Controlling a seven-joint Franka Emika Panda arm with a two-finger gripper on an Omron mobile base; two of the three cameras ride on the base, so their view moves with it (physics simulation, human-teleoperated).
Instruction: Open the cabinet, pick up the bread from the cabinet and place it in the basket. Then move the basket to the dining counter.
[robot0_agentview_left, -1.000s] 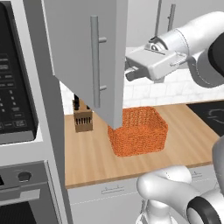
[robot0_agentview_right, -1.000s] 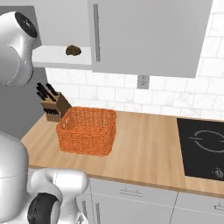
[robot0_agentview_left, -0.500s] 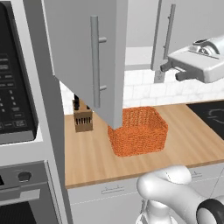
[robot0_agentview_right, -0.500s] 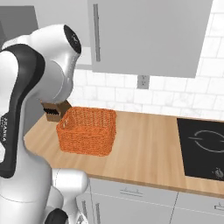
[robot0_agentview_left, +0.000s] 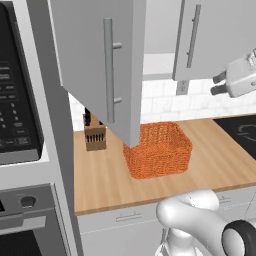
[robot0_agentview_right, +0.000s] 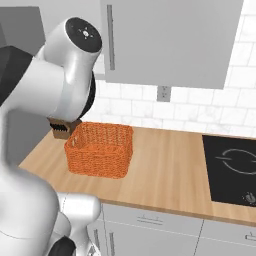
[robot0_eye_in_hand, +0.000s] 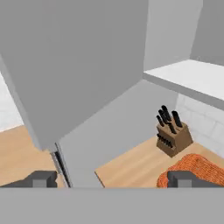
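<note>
**Over the wood counter: one door open, tool empty**

From the left base view, the cabinet (robot0_agentview_left: 100, 70) has its left door swung out toward the camera, bar handle facing front; the right door is closed. Below the open door stands the knife block (robot0_agentview_left: 95, 136), partly hidden by the door edge. The basket (robot0_agentview_left: 159, 150) sits on the wood counter (robot0_agentview_left: 105, 185), just right of the block, open top up. At the right edge the gripper (robot0_agentview_left: 216, 85) hangs in the air beside the closed door, jaws spread wide and holding nothing.

The right base view adds the black cooktop (robot0_agentview_right: 232, 167), well apart from the basket; the arm hides the open door and most of the block.

The hand view looks under the open door at the white shelf (robot0_eye_in_hand: 192, 76), the block and one basket corner. Bread cannot be made out.
</note>
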